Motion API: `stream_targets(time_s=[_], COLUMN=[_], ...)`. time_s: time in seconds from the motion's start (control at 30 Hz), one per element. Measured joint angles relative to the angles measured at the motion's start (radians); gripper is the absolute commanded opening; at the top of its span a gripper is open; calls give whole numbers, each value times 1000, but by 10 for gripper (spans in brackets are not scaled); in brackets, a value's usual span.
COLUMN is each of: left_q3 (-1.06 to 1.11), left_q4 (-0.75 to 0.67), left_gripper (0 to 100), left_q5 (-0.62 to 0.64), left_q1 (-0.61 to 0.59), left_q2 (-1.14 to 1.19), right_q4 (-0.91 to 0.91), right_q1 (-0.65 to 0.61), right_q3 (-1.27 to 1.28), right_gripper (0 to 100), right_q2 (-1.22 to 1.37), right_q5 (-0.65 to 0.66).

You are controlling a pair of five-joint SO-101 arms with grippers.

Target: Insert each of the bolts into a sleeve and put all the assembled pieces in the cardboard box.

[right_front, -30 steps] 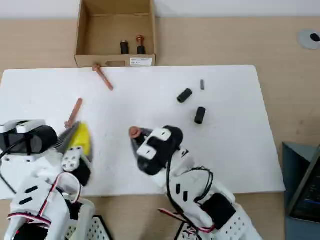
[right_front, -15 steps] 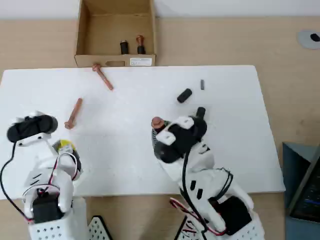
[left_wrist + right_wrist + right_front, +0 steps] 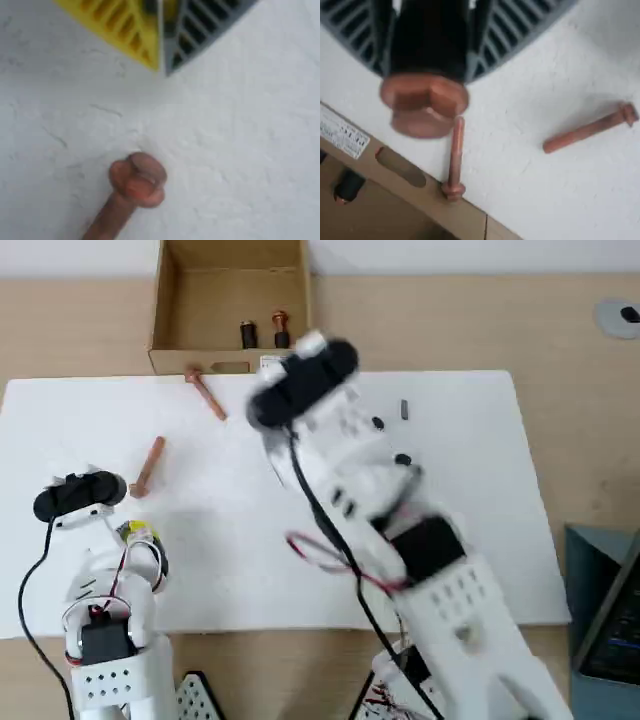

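Just ahead of the right jaws, the cardboard box (image 3: 180, 360) holds two assembled pieces (image 3: 264, 332); those jaws grip a third piece (image 3: 424, 105) (bolt head outward). We judge two bolts (image 3: 147, 466) are left, one just off the closed, empty left jaws.

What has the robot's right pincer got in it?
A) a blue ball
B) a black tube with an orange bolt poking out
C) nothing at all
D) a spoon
B: in the right wrist view the right pincer is clamped on a black sleeve, and a copper bolt head sticks out of its end.
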Motion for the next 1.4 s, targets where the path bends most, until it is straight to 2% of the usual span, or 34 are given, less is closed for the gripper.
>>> stream_targets(time_s=[0.33, 0.63, 1.13, 1.4], left_q3=[0, 0, 0, 0], left_q4=[0, 0, 0, 0], left_gripper=[2, 2, 2, 2], left_q5=[2, 2, 2, 2], left_q1=[0, 0, 0, 0], left_q2=[0, 0, 0, 0], right_q4=[-112, -115, -115, -115], right_q1=[81, 109, 110, 110], right_q3=[-396, -792, -1628, -1982], right_gripper=[9, 9, 11, 12], right_q2=[560, 987, 1774, 2042], right_q5=[0, 0, 230, 327])
